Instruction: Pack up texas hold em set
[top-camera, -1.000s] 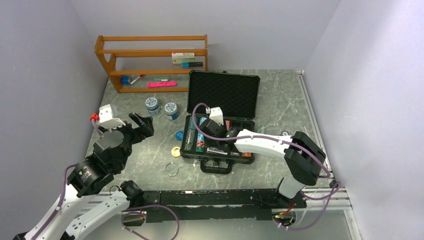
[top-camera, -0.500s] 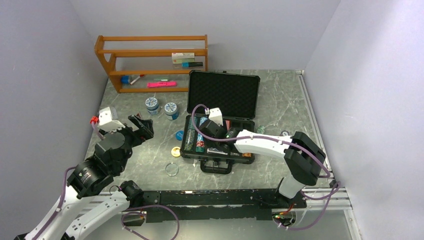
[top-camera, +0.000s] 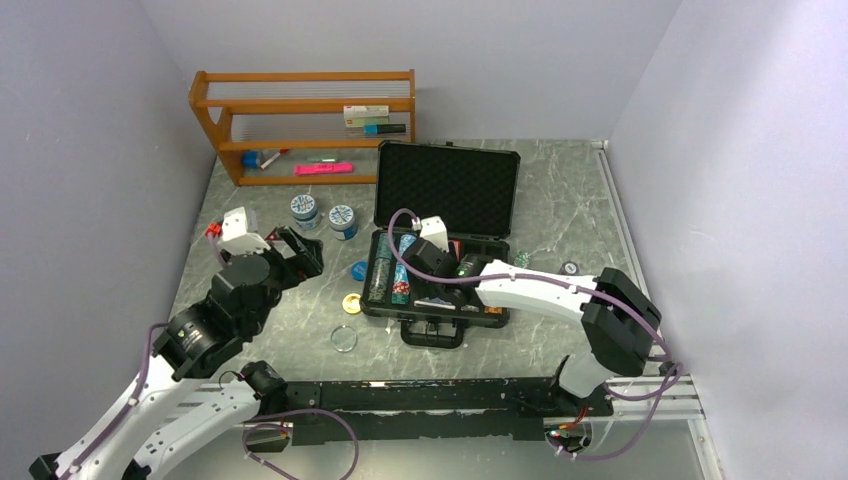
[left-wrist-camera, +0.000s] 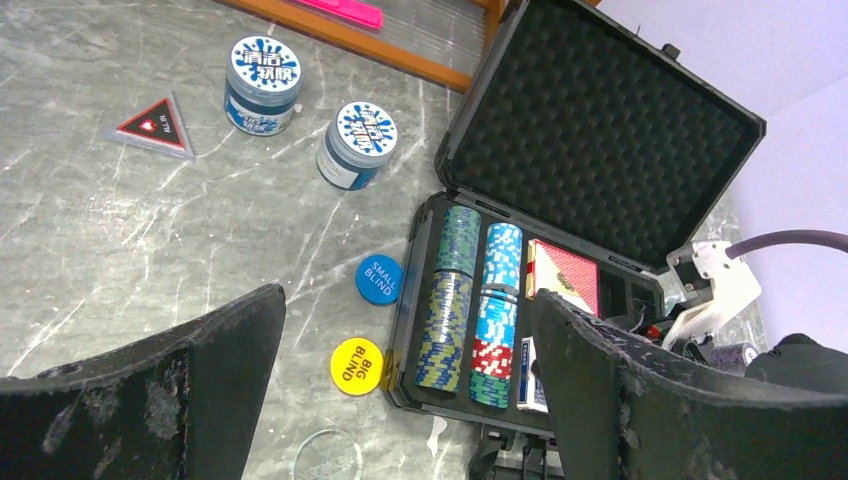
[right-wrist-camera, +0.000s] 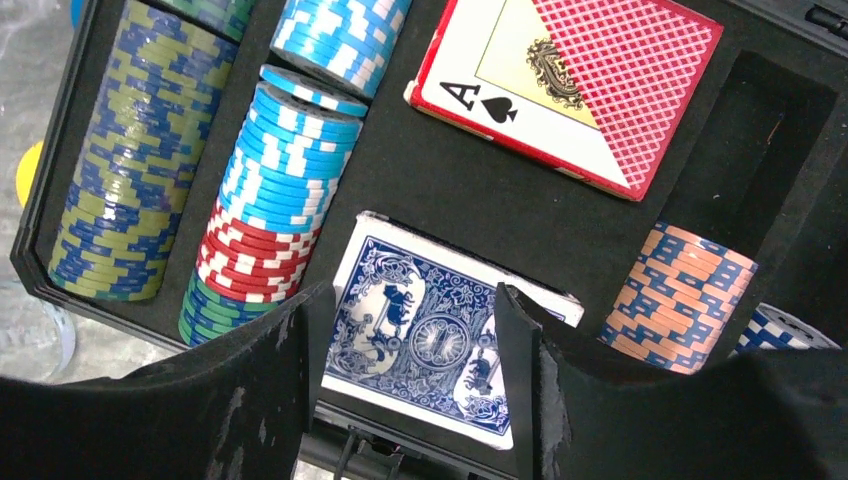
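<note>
The black briefcase (top-camera: 447, 188) lies open mid-table with its foam lid (left-wrist-camera: 600, 130) upright. Its tray holds striped chip stacks (right-wrist-camera: 130, 190), the red deck (right-wrist-camera: 570, 85) and the blue deck (right-wrist-camera: 430, 340). My right gripper (right-wrist-camera: 412, 305) hangs open and empty just above the blue deck, inside the case (top-camera: 428, 286). The yellow Big Blind button (left-wrist-camera: 357, 366) lies on the table against the case's left edge, also seen from above (top-camera: 352, 303). My left gripper (left-wrist-camera: 408, 305) is open and empty, raised over the table left of the case (top-camera: 298, 246).
A blue Small Blind button (left-wrist-camera: 379, 279) and a clear disc (left-wrist-camera: 325, 455) lie near the yellow one. Two blue-and-white tubs (left-wrist-camera: 263, 83) (left-wrist-camera: 357, 143) and a triangular marker (left-wrist-camera: 152, 127) sit further back-left. The wooden shelf (top-camera: 300, 120) stands at the back.
My left arm has shifted slightly right, bringing its gripper a little nearer the case. My right gripper has stayed over the blue deck with only a slight shift.
</note>
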